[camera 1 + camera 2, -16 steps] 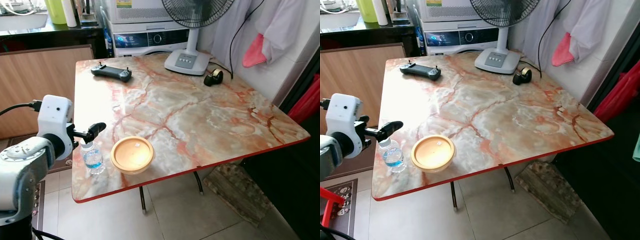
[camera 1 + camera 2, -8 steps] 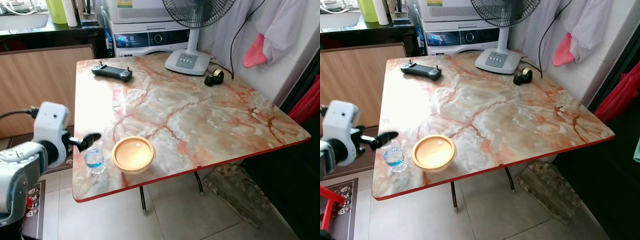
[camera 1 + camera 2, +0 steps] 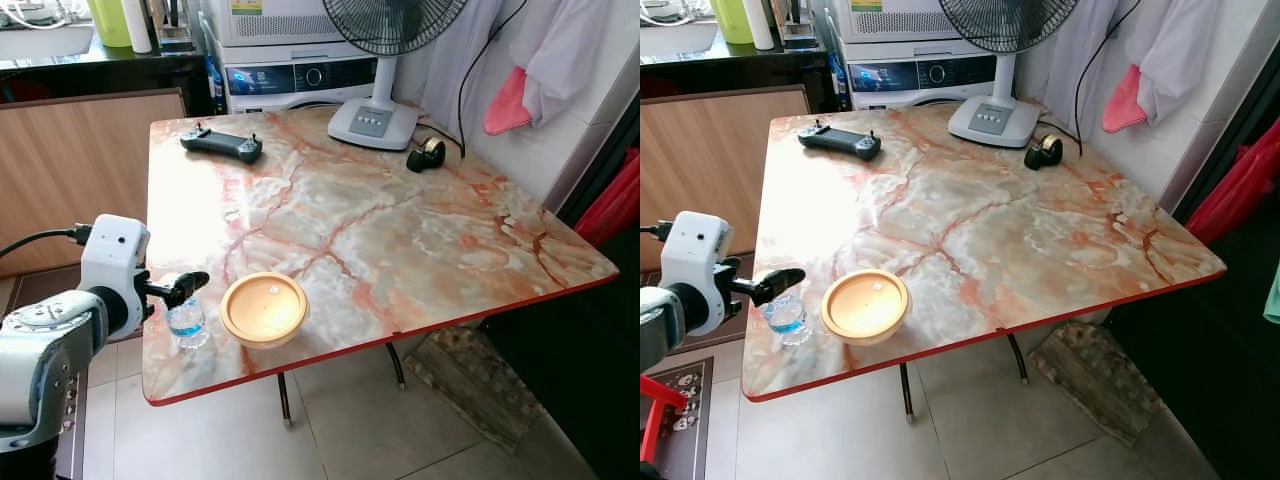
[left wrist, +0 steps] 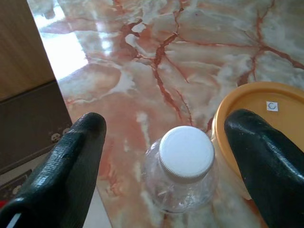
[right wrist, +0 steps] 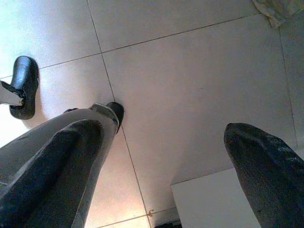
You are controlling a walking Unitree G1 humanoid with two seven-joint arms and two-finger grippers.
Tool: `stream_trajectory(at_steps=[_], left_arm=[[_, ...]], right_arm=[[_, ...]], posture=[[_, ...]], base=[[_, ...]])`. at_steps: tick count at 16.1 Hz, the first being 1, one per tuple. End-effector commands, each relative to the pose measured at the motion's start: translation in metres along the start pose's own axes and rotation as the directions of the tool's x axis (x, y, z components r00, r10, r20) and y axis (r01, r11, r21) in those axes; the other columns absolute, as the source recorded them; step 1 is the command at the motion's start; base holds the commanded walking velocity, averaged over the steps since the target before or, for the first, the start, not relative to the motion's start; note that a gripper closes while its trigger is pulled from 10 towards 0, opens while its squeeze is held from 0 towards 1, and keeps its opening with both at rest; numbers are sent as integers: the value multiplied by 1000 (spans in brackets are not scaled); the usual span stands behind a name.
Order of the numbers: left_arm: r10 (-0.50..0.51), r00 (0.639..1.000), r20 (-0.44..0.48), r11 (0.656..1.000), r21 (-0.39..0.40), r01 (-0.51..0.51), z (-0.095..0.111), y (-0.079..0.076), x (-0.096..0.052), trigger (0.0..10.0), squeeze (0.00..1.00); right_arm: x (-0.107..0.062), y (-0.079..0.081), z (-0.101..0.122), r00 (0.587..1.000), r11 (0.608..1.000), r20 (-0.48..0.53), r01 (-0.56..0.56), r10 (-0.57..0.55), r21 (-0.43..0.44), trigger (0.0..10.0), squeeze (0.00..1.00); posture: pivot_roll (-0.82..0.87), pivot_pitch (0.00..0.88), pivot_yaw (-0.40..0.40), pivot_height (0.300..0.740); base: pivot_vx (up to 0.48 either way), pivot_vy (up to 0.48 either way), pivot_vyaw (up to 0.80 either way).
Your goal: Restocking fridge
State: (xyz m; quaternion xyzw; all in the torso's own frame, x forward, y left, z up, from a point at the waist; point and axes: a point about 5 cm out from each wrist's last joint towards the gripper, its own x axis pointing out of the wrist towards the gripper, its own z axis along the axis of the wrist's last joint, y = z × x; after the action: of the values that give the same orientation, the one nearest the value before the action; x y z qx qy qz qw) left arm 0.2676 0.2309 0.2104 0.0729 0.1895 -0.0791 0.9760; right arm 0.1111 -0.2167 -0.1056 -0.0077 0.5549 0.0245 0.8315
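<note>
One small water bottle (image 3: 186, 322) stands on marble surface (image 3: 400, 230) near its front-left corner, just beside orange bowl (image 3: 263, 308). Left end effector (image 4: 173, 161) hovers over its white cap (image 4: 185, 152), fingers (image 4: 71, 166) spread wide either side, no contact. Right end effector (image 5: 166, 161) hangs spread above floor tiles (image 5: 190, 85). Restocking barely begun: bottle ungrasped, carrying and fridge placement all left.
</note>
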Motion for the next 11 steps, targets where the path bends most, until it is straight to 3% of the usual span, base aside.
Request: stream_trajectory(at_steps=[1, 3, 4, 6, 9, 10, 11], left_arm=[[7, 1000, 15, 1000, 3, -7, 3, 0, 2, 10000, 0], [-2, 1000, 12, 1000, -4, 2, 0, -2, 5, 9490, 0], [-7, 1000, 12, 1000, -9, 7, -1, -3, 5, 4980, 0], [-10, 1000, 12, 1000, -10, 10, -1, -3, 6, 3529, 0], [-20, 1000, 2, 1000, -14, 20, -5, -6, 7, 4392, 0], [-19, 1000, 1, 1000, -12, 19, -5, -5, 7, 7294, 0], [-19, 1000, 2, 1000, -10, 19, -4, -5, 6, 7020, 0]], right_arm=[[-1, -4, -1, 1000, 1000, -7, 9, -9, -7, 10000, 0], [-1, -5, -1, 1000, 1000, -7, 11, -11, -9, 10000, 0], [-1, -5, -1, 1000, 1000, -8, 11, -11, -10, 10000, 0], [-1, -5, -1, 1000, 1000, -9, 11, -11, -13, 10000, 0], [-1, -5, 0, 1000, 1000, -9, 10, -10, -16, 10000, 0], [-1, -5, 0, 1000, 1000, -9, 9, -9, -18, 10000, 0], [-1, -5, 0, 1000, 1000, -9, 8, -8, -20, 10000, 0]], posture=[[209, 0, -88, 740], [201, 0, -90, 740], [201, 0, -90, 740], [200, 0, -92, 740], [198, 0, -91, 740], [201, 0, -92, 740], [201, 0, -92, 740]], base=[[0, 0, 0], [0, 0, 0], [0, 0, 0], [0, 0, 0], [0, 0, 0], [0, 0, 0], [0, 0, 0]])
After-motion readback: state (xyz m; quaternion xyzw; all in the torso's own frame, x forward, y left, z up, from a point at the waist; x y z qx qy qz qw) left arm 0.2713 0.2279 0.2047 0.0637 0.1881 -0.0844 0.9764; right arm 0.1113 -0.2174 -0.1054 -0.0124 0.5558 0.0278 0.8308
